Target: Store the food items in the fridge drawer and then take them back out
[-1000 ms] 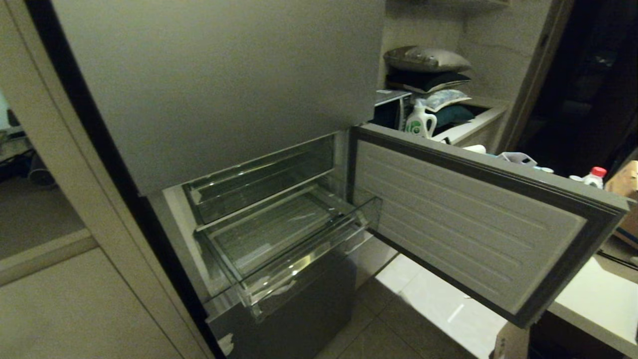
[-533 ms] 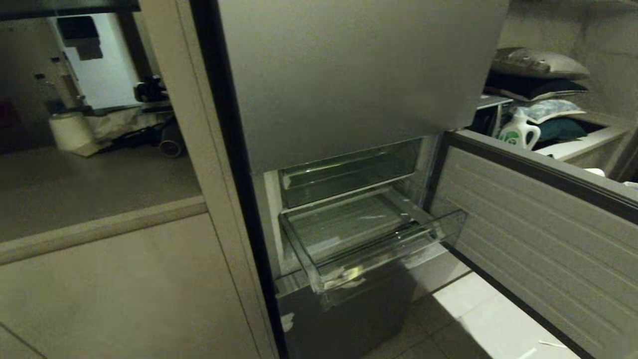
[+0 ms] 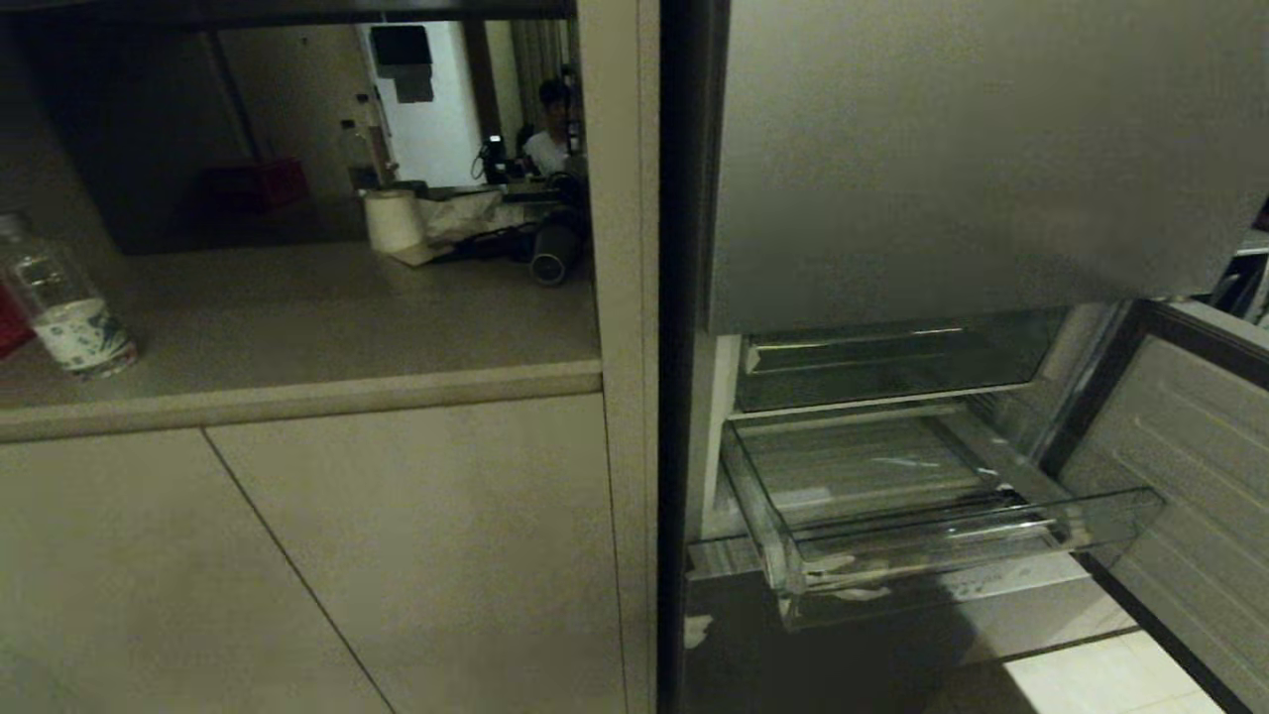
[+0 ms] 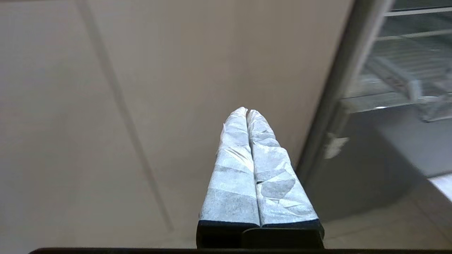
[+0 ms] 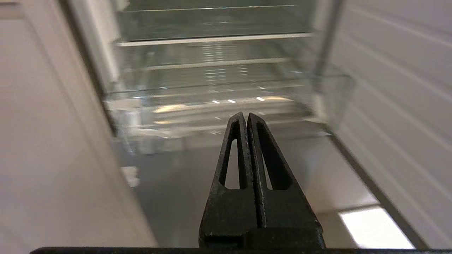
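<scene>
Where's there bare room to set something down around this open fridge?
The pulled-out fridge drawer is bare between its clear walls. The counter is bare between the bottle and the paper roll; its back is cluttered.

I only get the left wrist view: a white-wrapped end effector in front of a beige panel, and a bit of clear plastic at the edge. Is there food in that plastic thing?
Observer: No. The head view shows the fridge drawer pulled out, with nothing on its ribbed floor.
Operator: What is the other arm up to?
Observer: The right end effector is shut, holds nothing and points at the drawer's clear front.
Operator: And what's above this beige panel?
Observer: A counter, with a clear bottle standing at its left end.
</scene>
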Available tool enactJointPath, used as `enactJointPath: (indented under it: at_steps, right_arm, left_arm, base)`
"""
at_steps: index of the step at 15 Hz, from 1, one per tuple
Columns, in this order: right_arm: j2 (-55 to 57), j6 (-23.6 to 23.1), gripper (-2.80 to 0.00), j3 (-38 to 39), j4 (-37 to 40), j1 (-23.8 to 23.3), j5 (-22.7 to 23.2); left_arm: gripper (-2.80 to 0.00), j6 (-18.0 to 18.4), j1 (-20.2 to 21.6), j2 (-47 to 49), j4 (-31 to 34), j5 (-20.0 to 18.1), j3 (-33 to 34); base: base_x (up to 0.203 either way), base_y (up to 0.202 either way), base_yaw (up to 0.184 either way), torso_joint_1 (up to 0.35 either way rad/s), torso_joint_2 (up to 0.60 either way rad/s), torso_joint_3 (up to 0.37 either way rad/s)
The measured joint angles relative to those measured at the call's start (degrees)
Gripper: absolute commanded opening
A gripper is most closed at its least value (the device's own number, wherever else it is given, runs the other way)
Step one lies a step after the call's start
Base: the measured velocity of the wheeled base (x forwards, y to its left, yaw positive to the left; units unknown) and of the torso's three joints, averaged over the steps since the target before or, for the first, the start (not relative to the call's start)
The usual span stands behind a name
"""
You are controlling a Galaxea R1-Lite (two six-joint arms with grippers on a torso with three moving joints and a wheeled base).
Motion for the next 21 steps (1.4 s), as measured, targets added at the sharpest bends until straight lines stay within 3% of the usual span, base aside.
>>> enactJointPath:
  at_steps: [6,9,14,18,21]
  right_arm:
    - [11.2,-0.2,-2.80,0.0,-0.1,0.5,0.0]
    - [24.0,-0.1,-2.80,0.0,-3.6,1.0,0.1]
    - [53.3,1.1,-2.80,-0.1,-17.7,1.3,0.2]
    - [73.7,1.5,-2.80,-6.4,-23.0,1.3,1.1]
    - [84.5,1.4,-2.80,-12.0,-23.5,1.3,4.2]
  left_arm:
    - [-2.80,0.0,0.0,0.0,0.0,0.0,0.0]
    - [-2.80,0.0,0.0,0.0,0.0,0.0,0.0]
    - [-2.80,0.0,0.0,0.0,0.0,0.0,0.0]
    - [-2.80,0.0,0.0,0.0,0.0,0.0,0.0]
    - [-2.80,0.0,0.0,0.0,0.0,0.0,0.0]
  base:
    - [0.000,0.000,0.000,0.000,0.00,0.000]
    - [0.000,0.000,0.000,0.000,0.00,0.000]
    - [0.000,0.000,0.000,0.000,0.00,0.000]
    - [0.000,0.000,0.000,0.000,0.00,0.000]
    - [0.000,0.000,0.000,0.000,0.00,0.000]
